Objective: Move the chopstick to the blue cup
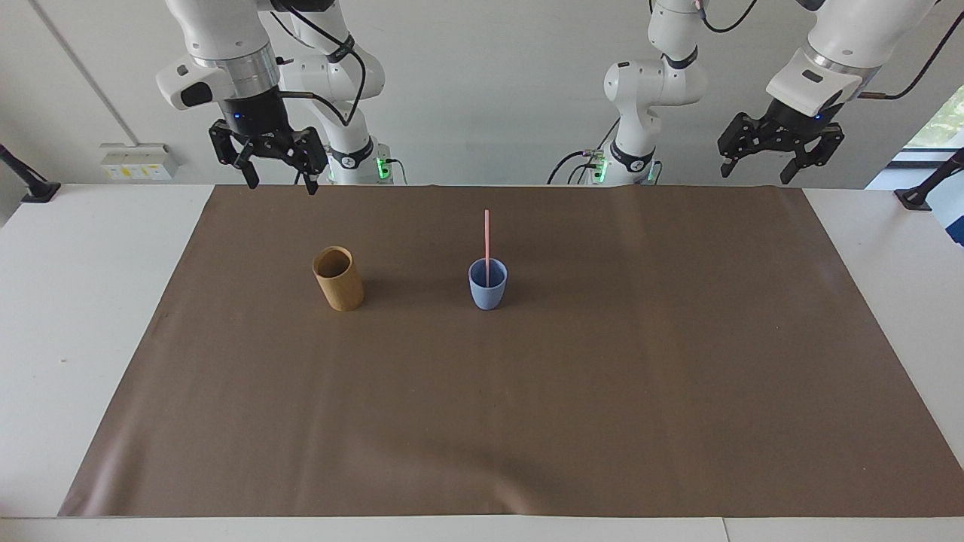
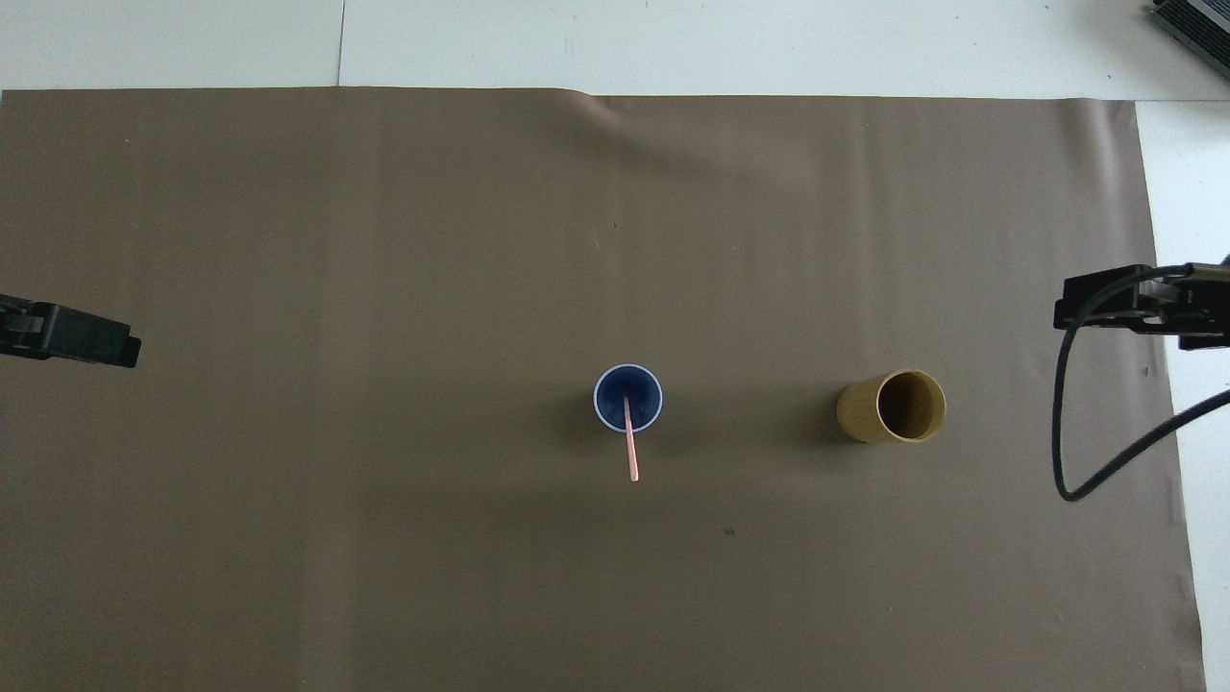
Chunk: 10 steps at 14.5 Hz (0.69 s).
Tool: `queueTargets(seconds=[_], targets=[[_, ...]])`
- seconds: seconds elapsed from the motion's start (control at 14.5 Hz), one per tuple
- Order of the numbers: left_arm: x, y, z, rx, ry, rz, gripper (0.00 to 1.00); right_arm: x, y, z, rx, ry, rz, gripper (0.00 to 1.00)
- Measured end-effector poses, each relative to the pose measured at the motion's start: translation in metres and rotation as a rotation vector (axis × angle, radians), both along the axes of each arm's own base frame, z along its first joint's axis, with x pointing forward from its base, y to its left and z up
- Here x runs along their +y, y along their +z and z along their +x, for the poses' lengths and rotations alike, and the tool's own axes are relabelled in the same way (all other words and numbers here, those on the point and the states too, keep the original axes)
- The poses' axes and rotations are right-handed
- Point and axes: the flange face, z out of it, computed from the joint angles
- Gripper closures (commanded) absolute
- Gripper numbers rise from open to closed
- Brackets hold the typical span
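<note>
- We see the chopstick [image 1: 486, 245] standing in the blue cup [image 1: 488, 290], its lower end inside and its top leaning toward the robots.
- The cup sits mid-mat [image 1: 602, 391] on the counter [image 1: 90, 316].
- The tan cup [image 1: 338, 278] stands upright beside it, toward the right arm's end, apart from it.
- The right claw [image 1: 277, 184] hangs over the mat's end past the tan cup, fingers spread, holding nothing.
- The left claw [image 1: 755, 173] waits raised above the counter at its own end, fingers spread, holding nothing.
</note>
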Motion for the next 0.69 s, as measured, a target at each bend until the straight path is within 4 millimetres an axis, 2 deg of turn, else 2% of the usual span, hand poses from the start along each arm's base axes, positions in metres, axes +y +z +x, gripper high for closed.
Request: queueTargets(seconds=[0.14, 0.28, 0.55, 0.69], targets=[[0.000, 0.000, 0.000, 0.000, -0.001, 0.000, 0.00, -0.021, 0.006, -0.005, -0.003, -0.014, 0.002, 0.00], [0.000, 0.000, 0.000, 0.000, -0.001, 0.000, 0.00, -0.031, 0.005, -0.007, 0.005, -0.018, 0.003, 0.00], [0.000, 0.000, 0.000, 0.001, -0.001, 0.000, 0.00, -0.035, -0.021, -0.006, 0.062, 0.001, 0.003, 0.00], [0.000, 0.000, 0.000, 0.001, -0.001, 0.000, 0.00, -0.034, -0.028, -0.006, 0.074, 0.013, 0.002, 0.00]])
